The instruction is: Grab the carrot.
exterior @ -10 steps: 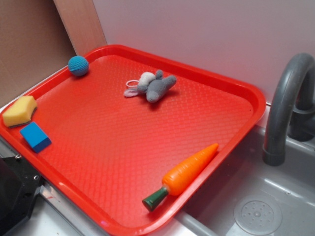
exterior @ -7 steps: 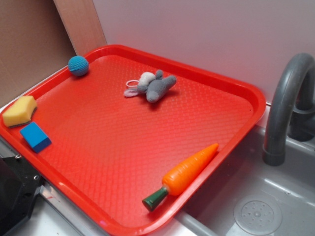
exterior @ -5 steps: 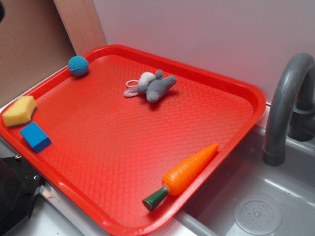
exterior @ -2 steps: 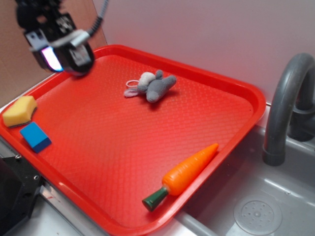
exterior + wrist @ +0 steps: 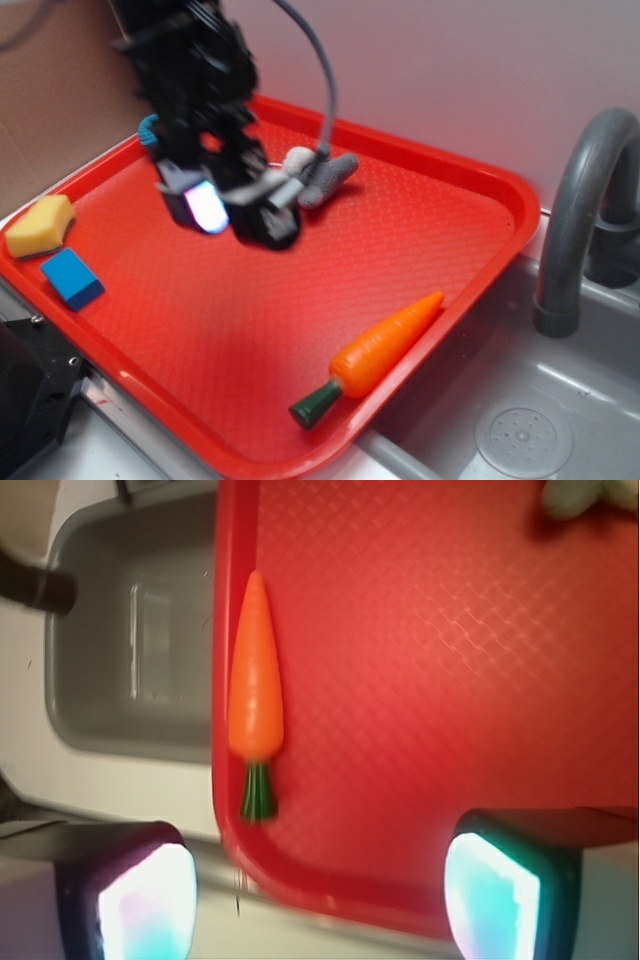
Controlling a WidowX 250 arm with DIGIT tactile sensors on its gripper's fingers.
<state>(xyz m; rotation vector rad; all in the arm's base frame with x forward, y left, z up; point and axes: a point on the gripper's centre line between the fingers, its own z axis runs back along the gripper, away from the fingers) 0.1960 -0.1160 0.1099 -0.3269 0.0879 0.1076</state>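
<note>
While the gripper (image 5: 235, 215) hangs open and empty, it should be aligned across the carrot (image 5: 254, 675) by the tray (image 5: 470, 300) rim before descent

1. The arm (image 5: 190, 70) is black and boxy, built of stacked angular blocks.
2. A grey cable (image 5: 322, 80) arcs from behind its upper part.
3. The gripper (image 5: 235, 210) is black; its fingers (image 5: 205, 207) carry pale pads glowing white-cyan.
4. In the wrist view each pad sits in a dark frame, though blur possibly hides finer detail.
</note>
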